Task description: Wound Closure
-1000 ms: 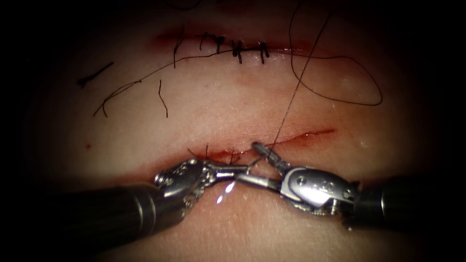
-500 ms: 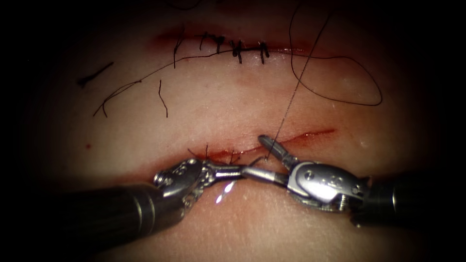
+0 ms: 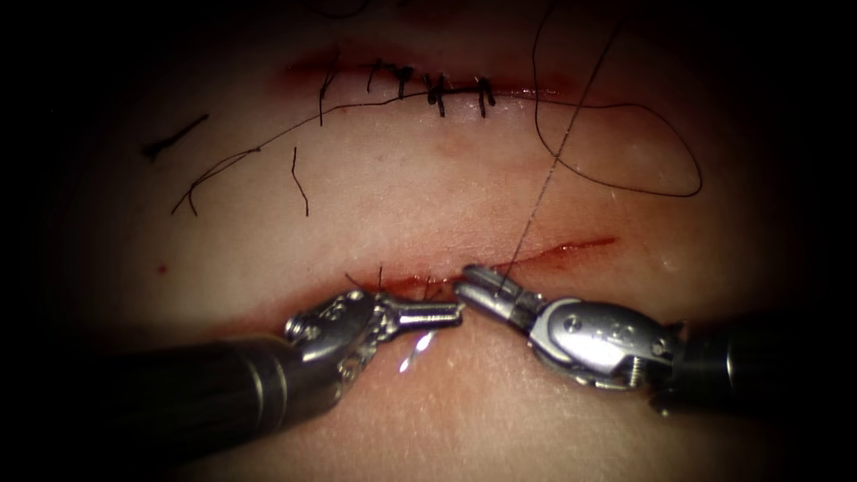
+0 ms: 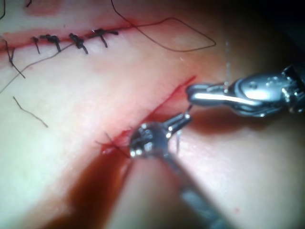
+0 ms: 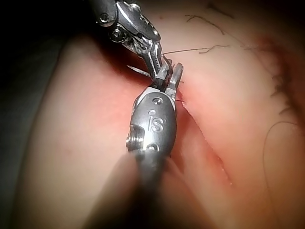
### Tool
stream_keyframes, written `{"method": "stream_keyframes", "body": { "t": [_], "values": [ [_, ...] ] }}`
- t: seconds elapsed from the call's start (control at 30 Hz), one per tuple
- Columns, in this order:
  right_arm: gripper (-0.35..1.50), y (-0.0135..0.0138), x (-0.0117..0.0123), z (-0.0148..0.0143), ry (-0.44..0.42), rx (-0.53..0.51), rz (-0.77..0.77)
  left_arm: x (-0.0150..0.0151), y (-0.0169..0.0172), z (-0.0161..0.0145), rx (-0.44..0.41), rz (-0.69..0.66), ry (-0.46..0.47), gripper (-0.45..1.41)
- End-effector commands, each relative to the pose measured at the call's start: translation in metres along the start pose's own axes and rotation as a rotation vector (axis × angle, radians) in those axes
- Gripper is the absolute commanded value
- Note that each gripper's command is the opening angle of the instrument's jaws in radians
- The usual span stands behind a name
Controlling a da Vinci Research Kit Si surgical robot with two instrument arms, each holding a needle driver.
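Both tools meet at the open lower cut (image 3: pixel 562 251) in the tissue (image 3: pixel 420 196), just right of its stitched left part. My left tool (image 3: pixel 456 311), coming from the left, is shut on the curved needle. The needle's bright pointed end (image 3: pixel 416 351) sticks out below these jaws, free of the tissue. My right tool (image 3: pixel 467 283) is shut on the needle's other end, where the black thread (image 3: pixel 553 161) leaves and runs up and right. The left wrist view has both jaw tips (image 4: pixel 187 118) (image 4: pixel 191 91) close together. The right wrist view has my right tool (image 5: pixel 171 75) against the left tool (image 5: pixel 156 63), with the needle point (image 5: pixel 136 70) beside them.
A second, upper cut (image 3: pixel 428 89) is closed with several dark stitches. A long thread loop (image 3: pixel 661 183) lies right of it. Cut ends of thread (image 3: pixel 174 137) lie on the tissue at the left. Red fluid lines the lower cut.
The right tool's jaws stood wide open around the needle's thread end and have now shut there. The tool shifted slightly right, then stayed nearly in place. The left tool stayed put.
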Motion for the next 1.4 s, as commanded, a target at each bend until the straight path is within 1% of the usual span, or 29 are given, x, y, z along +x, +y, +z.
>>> {"method": "stream_keyframes", "body": {
  "t": [0.03, 0.13, 0.17, 0.2, 0.23, 0.33, 0.4, 0.47, 0.53, 0.57, 0.6, 0.7, 0.77, 0.8, 0.87, 0.93, 1.0, 1.07, 1.1, 1.13, 1.2, 1.3, 1.4],
  "values": [
    [-0.35, -0.0006, -0.0006, 0.0003, -0.001, 0.002, 0.004, -0.0007, -0.0005, 0.0006, -0.002, -0.002, 0.000, -0.45],
    [-0.35, -0.0005, -0.0006, 0.0002, -0.003, 0.007, 0.004, -0.0007, -0.0004, 0.0006, 0.001, -0.002, 0.001, -0.45],
    [-0.35, -0.0003, -0.0006, 0.0002, -0.011, 0.011, 0.003, -0.0006, -0.0005, 0.0006, 0.011, -0.003, 0.002, -0.32],
    [-0.35, -0.0002, -0.0006, 0.0001, -0.019, 0.018, 0.003, -0.0005, -0.0005, 0.0007, 0.013, -0.004, -0.003, 0.09],
    [-0.35, -0.0001, -0.0007, 0.0001, -0.026, 0.024, 0.003, -0.0004, -0.0005, 0.0006, 0.014, -0.005, -0.005, 0.31],
    [-0.35, 0.0004, -0.0008, -0.0001, -0.066, 0.071, 0.001, -0.0001, -0.0004, 0.0006, 0.018, 0.021, -0.020, 0.81],
    [-0.35, 0.0007, -0.0009, -0.0004, -0.091, 0.099, 0.001, 0.0000, -0.0002, 0.0005, 0.024, 0.035, -0.037, 0.98],
    [-0.35, 0.0011, -0.0009, -0.0008, -0.119, 0.130, 0.000, 0.0001, 0.0002, 0.0003, 0.029, 0.044, -0.055, 1.04],
    [-0.35, 0.0017, -0.0008, -0.0012, -0.153, 0.170, -0.010, 0.0002, 0.0005, 0.0001, 0.018, 0.046, -0.066, 1.04],
    [-0.35, 0.0023, -0.0006, -0.0015, -0.202, 0.227, -0.043, 0.0003, 0.0009, -0.0001, 0.009, 0.055, -0.076, 1.04],
    [-0.35, 0.0027, -0.0004, -0.0017, -0.224, 0.265, -0.070, 0.0004, 0.0010, -0.0001, 0.006, 0.054, -0.080, 1.04],
    [-0.35, 0.0041, 0.0005, -0.0021, -0.269, 0.353, -0.142, 0.0005, 0.0016, -0.0004, 0.005, 0.096, -0.104, 1.03],
    [-0.35, 0.0051, 0.0013, -0.0020, -0.295, 0.397, -0.184, 0.0003, 0.0017, -0.0005, 0.014, 0.141, -0.143, 0.96],
    [-0.35, 0.0057, 0.0018, -0.0019, -0.307, 0.412, -0.203, 0.0001, 0.0017, -0.0004, 0.021, 0.170, -0.173, 0.93],
    [-0.35, 0.0069, 0.0028, -0.0013, -0.331, 0.445, -0.245, -0.0005, 0.0017, -0.0003, 0.033, 0.251, -0.240, 0.79],
    [-0.35, 0.0077, 0.0038, -0.0006, -0.368, 0.484, -0.293, -0.0012, 0.0016, 0.0001, 0.044, 0.288, -0.286, 0.78],
    [-0.35, 0.0083, 0.0045, 0.0002, -0.387, 0.516, -0.326, -0.0017, 0.0014, 0.0005, 0.054, 0.310, -0.296, 0.78],
    [-0.35, 0.0094, 0.0055, 0.0015, -0.389, 0.545, -0.355, -0.0023, 0.0010, 0.0012, 0.065, 0.316, -0.297, 0.78],
    [-0.35, 0.0099, 0.0058, 0.0020, -0.373, 0.558, -0.375, -0.0026, 0.0008, 0.0015, 0.066, 0.330, -0.300, 0.73],
    [-0.35, 0.0102, 0.0060, 0.0024, -0.370, 0.570, -0.384, -0.0029, 0.0007, 0.0018, 0.070, 0.332, -0.306, 0.69],
    [-0.35, 0.0109, 0.0063, 0.0033, -0.357, 0.600, -0.400, -0.0035, 0.0004, 0.0024, 0.085, 0.343, -0.318, 0.69],
    [-0.35, 0.0112, 0.0062, 0.0046, -0.350, 0.654, -0.419, -0.0043, -0.0001, 0.0033, 0.101, 0.350, -0.324, 0.64],
    [-0.35, 0.0111, 0.0058, 0.0056, -0.314, 0.692, -0.477, -0.0048, -0.0006, 0.0040, 0.108, 0.355, -0.322, 0.59]
  ]
}}
